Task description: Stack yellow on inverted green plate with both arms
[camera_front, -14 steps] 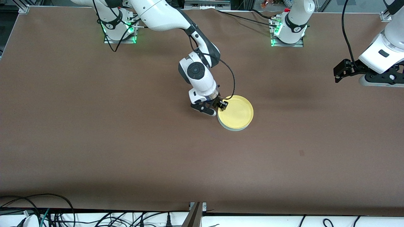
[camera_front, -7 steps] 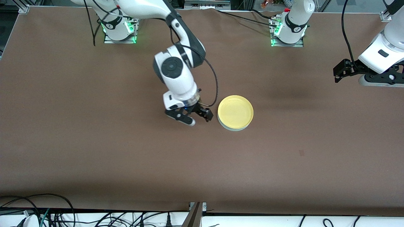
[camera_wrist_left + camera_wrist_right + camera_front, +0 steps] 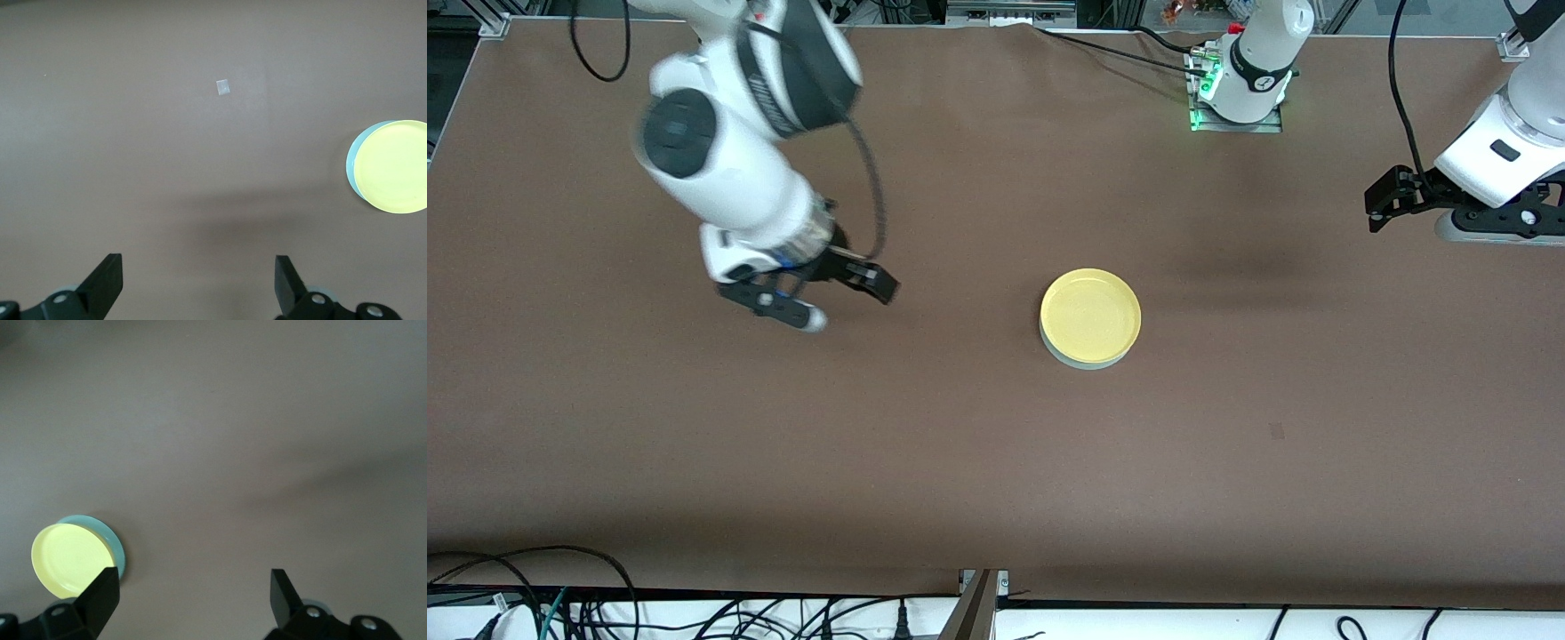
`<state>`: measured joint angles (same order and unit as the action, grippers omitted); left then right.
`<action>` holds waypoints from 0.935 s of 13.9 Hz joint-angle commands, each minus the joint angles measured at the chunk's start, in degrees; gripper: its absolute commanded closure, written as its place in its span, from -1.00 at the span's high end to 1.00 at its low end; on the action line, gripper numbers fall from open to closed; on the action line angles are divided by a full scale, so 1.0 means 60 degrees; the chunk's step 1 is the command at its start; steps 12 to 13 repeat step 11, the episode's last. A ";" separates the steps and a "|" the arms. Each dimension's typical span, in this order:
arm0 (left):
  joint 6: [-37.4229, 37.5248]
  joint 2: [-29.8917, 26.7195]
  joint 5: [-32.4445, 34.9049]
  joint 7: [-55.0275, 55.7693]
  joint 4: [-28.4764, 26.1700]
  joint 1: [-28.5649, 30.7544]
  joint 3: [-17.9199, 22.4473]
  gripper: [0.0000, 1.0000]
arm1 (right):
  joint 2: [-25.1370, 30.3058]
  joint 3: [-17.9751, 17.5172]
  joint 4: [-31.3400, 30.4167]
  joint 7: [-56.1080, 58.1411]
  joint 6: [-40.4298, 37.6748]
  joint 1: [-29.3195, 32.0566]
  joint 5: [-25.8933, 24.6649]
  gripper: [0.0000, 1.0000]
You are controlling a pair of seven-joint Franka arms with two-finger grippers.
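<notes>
The brown table [image 3: 996, 444] carried one stack near its middle: the yellow plate [image 3: 1090, 316] lay upright on the green plate [image 3: 1087, 361], whose edge showed beneath. The right pincer [image 3: 831, 298], fingers spread and empty, hung over bare table toward the right arm's end. The left pincer [image 3: 1392, 197], spread and empty, waited at the left arm's end. Both were well apart from the stack; placement appeared complete.

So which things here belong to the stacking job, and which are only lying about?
Belong to the job:
- yellow plate, resting on the green plate
- green plate, underneath, only its edge showing
- right tool, open, over bare table toward the right arm's end
- left tool, open, waiting at the left arm's end

Lying about:
- small pale patch on the table
</notes>
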<state>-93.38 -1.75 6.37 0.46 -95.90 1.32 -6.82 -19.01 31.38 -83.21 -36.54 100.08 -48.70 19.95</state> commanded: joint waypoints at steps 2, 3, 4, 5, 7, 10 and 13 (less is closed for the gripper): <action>0.0284 -0.0104 0.0008 0.0010 0.0032 0.0014 -0.0109 1.00 | 0.2271 -0.1866 -0.1350 0.1925 -0.1266 0.2497 -0.1545 1.00; 0.0299 -0.0104 0.0008 0.0025 0.0032 0.0014 -0.0109 1.00 | 0.2623 -0.2890 -0.1453 0.2423 -0.1604 0.3594 -0.2001 1.00; 0.0299 -0.0104 0.0008 0.0025 0.0032 0.0014 -0.0123 1.00 | 0.2917 -0.3698 -0.1599 0.2979 -0.1767 0.4548 -0.2426 1.00; 0.0314 -0.0104 0.0008 0.0025 0.0032 0.0014 -0.0123 1.00 | 0.3224 -0.4301 -0.1774 0.3565 -0.1826 0.5312 -0.2735 1.00; 0.0343 -0.0119 0.0008 0.0025 0.0032 0.0014 -0.0196 1.00 | 0.3330 -0.4702 -0.1791 0.4780 -0.1987 0.6093 -0.2797 1.00; 0.0329 -0.0119 0.0008 0.0054 0.0046 0.0014 -0.0240 1.00 | 0.3286 -0.4673 -0.1615 0.5065 -0.1988 0.6096 -0.3061 1.00; 0.0329 -0.0119 0.0008 0.0098 0.0046 0.0014 -0.0298 1.00 | 0.3257 -0.4673 -0.1601 0.5065 -0.1988 0.6096 -0.3061 1.00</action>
